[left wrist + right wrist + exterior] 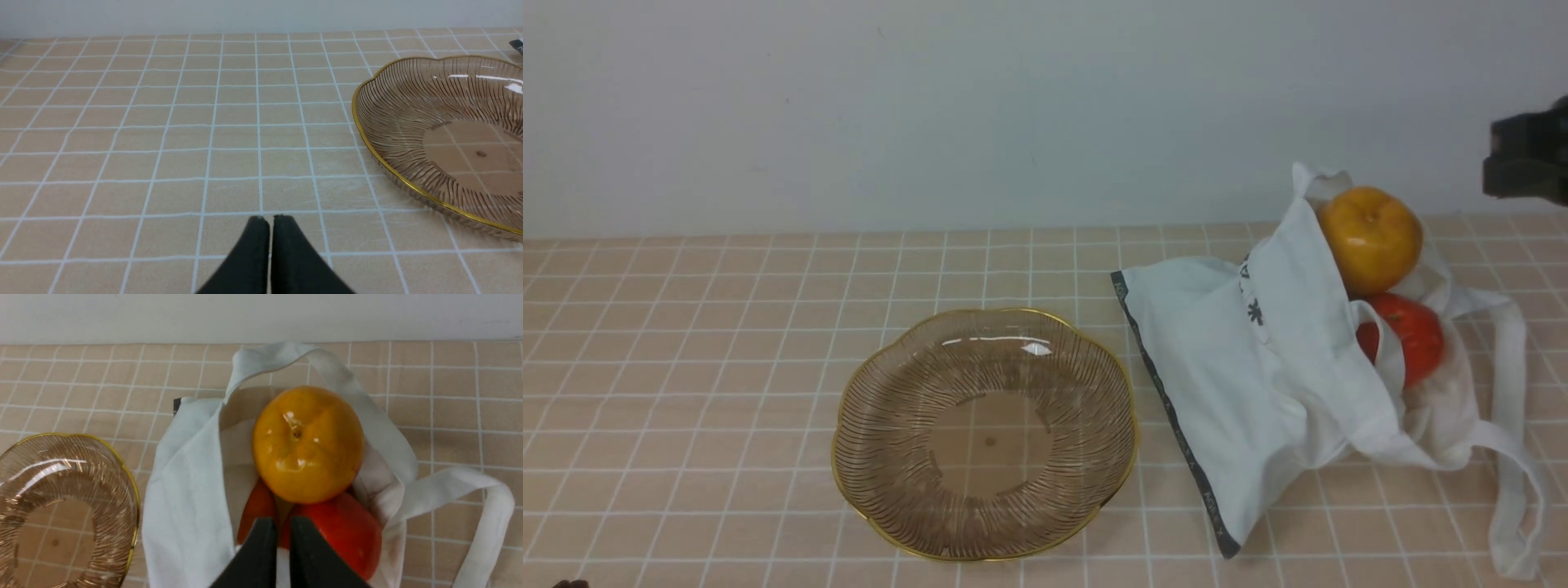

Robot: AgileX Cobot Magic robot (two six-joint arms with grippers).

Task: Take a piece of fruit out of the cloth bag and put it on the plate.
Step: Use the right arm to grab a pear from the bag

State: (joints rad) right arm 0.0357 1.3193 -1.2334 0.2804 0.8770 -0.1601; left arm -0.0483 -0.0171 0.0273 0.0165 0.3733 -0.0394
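Right wrist view looks down at a slant on the orange fruit (307,443), which sits at the top of the open mouth of the bag (184,490), resting on a red fruit (339,531) underneath. Nothing holds it. The bag lies slumped on the right side of the worktop (686,367), its mouth turned toward the far edge and its straps (490,506) trailing toward the right edge.

The right claw (282,519) hangs above the bag, nearer the orange fruit than the red one. Its jaws are nearly together with only a slim gap and grip nothing. The plate (882,441) stands empty just beside the bag's dark-edged bottom, around the middle of the worktop toward the near edge. The left claw (269,220) is clenched, low over bare tiles beside the plate, and empty.

Several things could go wrong from here:

- **Jaws too narrow:** they would strike the fruit's glossy top and push it deeper or roll it off the red one, rather than straddle it.
- **Wrong fruit:** a descent from the present spot could land on the red one.
- **Caught cloth:** loose fabric hugs the fruit on both sides, so a jaw could pinch it and drag the whole bag along.
- **Slipping grip:** the smooth round skin may slide out of a shallow hold on the way to the plate.
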